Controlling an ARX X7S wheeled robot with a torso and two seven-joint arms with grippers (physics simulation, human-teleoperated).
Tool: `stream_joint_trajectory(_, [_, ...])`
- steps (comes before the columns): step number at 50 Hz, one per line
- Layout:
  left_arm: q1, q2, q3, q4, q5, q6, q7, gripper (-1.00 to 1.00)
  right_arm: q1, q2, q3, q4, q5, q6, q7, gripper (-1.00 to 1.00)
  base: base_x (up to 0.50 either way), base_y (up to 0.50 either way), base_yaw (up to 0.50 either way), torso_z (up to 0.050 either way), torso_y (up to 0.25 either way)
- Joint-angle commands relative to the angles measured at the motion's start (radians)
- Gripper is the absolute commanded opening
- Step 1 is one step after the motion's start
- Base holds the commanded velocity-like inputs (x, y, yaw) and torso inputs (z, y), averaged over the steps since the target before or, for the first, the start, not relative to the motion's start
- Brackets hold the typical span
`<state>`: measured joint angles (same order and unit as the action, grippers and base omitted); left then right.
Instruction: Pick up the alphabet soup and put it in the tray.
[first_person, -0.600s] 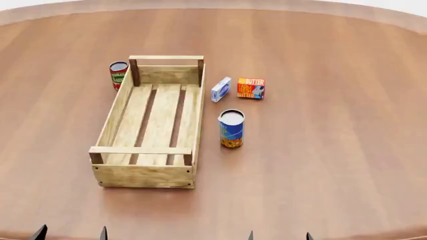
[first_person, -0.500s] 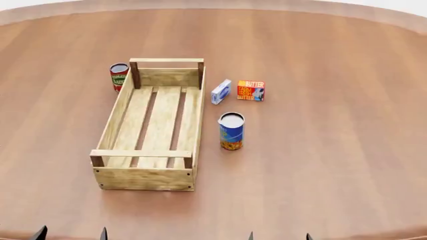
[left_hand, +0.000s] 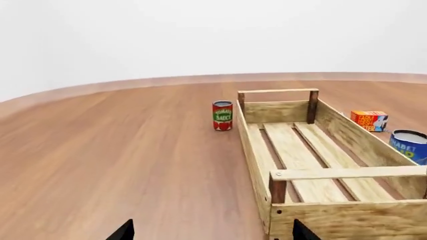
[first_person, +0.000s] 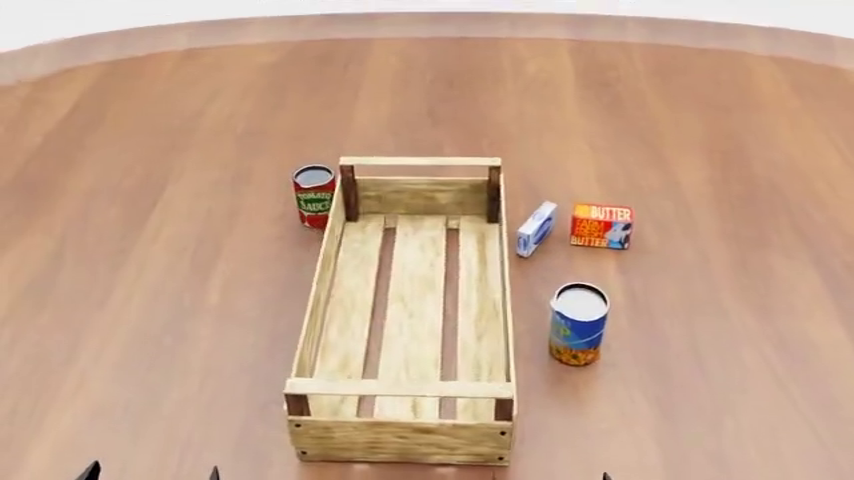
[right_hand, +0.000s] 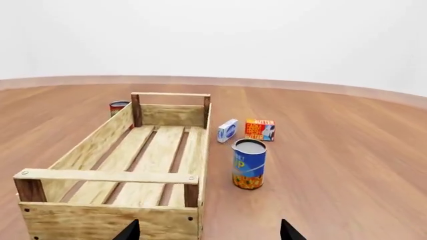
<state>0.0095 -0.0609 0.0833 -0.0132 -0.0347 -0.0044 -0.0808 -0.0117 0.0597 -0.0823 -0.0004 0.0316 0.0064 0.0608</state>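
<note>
The alphabet soup (first_person: 578, 325) is a blue can with a yellow-orange base and a silvery top. It stands upright on the table, just right of the tray (first_person: 400, 440), a long light-wood crate that holds nothing. My left gripper (left_hand: 213, 234) is open, with only its dark fingertips (first_person: 88, 470) showing at the head view's lower edge, near the tray's front left. My right gripper (right_hand: 209, 232) is open too, low before the tray's (right_hand: 100, 220) front wall, well short of the soup (right_hand: 249, 164). From the left wrist, the soup (left_hand: 408, 146) peeks over the tray's (left_hand: 347, 222) right wall.
A red-and-green tomato sauce can (first_person: 314, 196) stands by the tray's far left corner. A small blue-white box (first_person: 535, 229) and an orange butter box (first_person: 602, 226) lie beyond the soup. The round wooden table's far edge (first_person: 427, 25) curves at the back.
The head view has shifted: tray, cans and boxes all sit lower and further right in it. They keep their places relative to each other. Both right fingertips still show there.
</note>
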Motion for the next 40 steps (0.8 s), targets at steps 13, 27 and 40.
stream_joint_trajectory(13, [0.003, -0.030, 0.041, 0.003, -0.023, 0.007, -0.035, 1.00, 0.002, 0.032, -0.032, -0.002, 0.031, -0.004, 0.034, 1.00, 0.50, 0.01, 0.00, 0.000, 0.000])
stream_joint_trajectory(27, [0.000, -0.045, 0.060, 0.001, -0.039, 0.012, -0.050, 1.00, 0.008, 0.048, -0.049, 0.002, 0.049, -0.003, 0.049, 1.00, 0.50, 0.00, 0.00, 0.000, 0.000])
stream_joint_trajectory(40, [0.000, -0.056, 0.074, 0.004, -0.049, 0.010, -0.064, 1.00, 0.011, 0.059, -0.063, 0.006, 0.059, -0.003, 0.063, 1.00, 0.50, 0.00, 0.00, 0.000, 0.000])
